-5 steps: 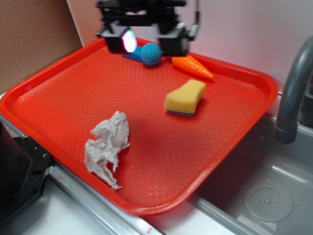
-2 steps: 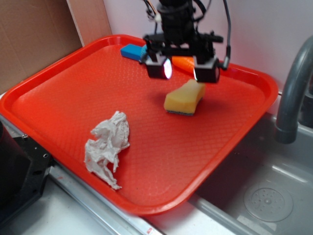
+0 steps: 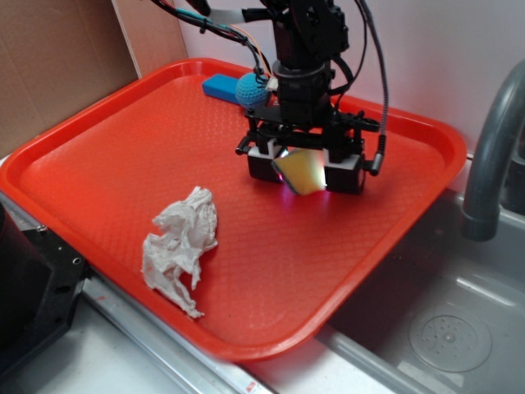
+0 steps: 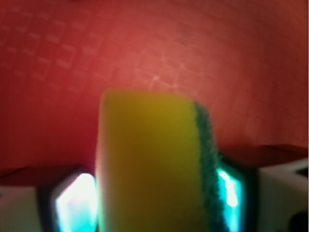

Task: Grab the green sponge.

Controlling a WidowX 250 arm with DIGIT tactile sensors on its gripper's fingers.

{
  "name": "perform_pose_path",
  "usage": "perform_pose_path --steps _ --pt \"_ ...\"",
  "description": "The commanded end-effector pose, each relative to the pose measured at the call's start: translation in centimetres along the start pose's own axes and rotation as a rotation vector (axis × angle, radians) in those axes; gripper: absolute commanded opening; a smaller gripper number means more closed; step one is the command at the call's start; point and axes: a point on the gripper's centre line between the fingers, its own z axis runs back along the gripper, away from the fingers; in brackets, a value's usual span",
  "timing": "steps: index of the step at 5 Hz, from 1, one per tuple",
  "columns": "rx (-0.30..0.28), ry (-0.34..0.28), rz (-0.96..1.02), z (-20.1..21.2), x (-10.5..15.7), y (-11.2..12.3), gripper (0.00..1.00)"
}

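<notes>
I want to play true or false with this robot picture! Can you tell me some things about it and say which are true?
1. The sponge sits between the gripper's fingers. True.
2. The paper towel is in the sink. False: it lies on the red tray.
3. The sponge has a green side. True, seen in the wrist view.
4. The blue block is beside the paper towel. False: it is at the tray's far edge, well away from it.
5. A blue ball is near the block. True.
</notes>
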Motion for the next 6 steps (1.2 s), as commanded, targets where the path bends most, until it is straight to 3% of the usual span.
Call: perform_pose_path --steps 1,2,3,4,5,6 --pt "-0.066 -0.021 -0.142 3.0 -1.3 0.4 0.00" --pt "-0.108 -0.105 -0.148 8.1 -1.6 3.9 0.00" --pt "-0.058 -0.163 -0.171 13.5 -0.3 6.2 0.00" --pt "-0.001 -0.144 -0.276 16.1 0.4 7.9 0.00" --pt "0.024 -0.085 -0.335 15.5 2.1 10.2 0.00" --pt "0.124 -0.050 -0.445 15.5 3.1 12.2 0.00"
